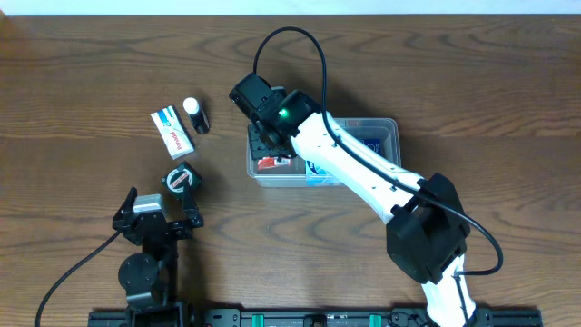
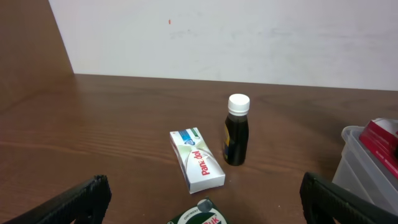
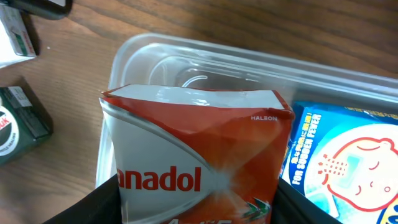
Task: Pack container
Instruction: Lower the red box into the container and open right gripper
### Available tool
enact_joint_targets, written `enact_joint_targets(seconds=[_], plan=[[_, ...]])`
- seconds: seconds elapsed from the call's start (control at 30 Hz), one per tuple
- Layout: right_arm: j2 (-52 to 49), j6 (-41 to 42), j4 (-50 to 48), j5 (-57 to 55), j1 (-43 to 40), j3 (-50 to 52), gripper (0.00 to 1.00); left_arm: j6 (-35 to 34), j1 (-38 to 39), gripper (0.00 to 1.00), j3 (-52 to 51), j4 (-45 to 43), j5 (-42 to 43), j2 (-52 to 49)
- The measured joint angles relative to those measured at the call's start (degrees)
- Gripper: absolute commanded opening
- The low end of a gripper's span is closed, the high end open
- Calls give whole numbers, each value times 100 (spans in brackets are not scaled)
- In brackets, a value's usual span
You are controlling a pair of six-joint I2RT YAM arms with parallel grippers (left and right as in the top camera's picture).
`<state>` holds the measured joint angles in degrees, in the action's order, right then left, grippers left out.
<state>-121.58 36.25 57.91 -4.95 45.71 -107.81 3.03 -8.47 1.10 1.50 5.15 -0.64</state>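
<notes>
Left gripper (image 1: 162, 203) spread wide, empty, near green tin (image 1: 179, 178) | white Panadol box (image 1: 172, 130) beside white-capped dark bottle (image 1: 196, 115) | clear container (image 1: 390, 128) mid-table (image 1: 91, 73): right gripper (image 3: 205, 208) pinching red Panadol box (image 3: 199, 143) at its left end, blue fever-patch pack (image 3: 348, 162) alongside

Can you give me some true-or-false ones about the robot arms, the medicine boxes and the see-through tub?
1. The right gripper is holding a red Panadol box. True.
2. The little dark bottle is lying on its side. False: it stands upright with its white cap on top.
3. A blue box is inside the clear container. True.
4. The left gripper is holding the white Panadol box. False: that gripper is open and empty, and the white box lies on the table beside the bottle.
5. The container has a lid on it. False: its top is open.
</notes>
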Motion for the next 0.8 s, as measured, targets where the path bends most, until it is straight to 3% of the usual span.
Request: enact_joint_targets(seconds=[0.57, 0.6, 0.67, 0.7, 0.8], plan=[[-2, 461, 90, -256, -59, 299, 63, 0, 0, 98, 0, 0, 0, 0], [-2, 483, 81, -260, -59, 299, 66, 0, 0, 98, 0, 0, 0, 0], [-2, 544, 50, -256, -59, 299, 91, 0, 0, 98, 0, 0, 2, 0], [-2, 562, 33, -256, -59, 299, 96, 0, 0, 98, 0, 0, 2, 2], [-2, 546, 15, -267, -59, 299, 99, 0, 0, 98, 0, 0, 2, 0]])
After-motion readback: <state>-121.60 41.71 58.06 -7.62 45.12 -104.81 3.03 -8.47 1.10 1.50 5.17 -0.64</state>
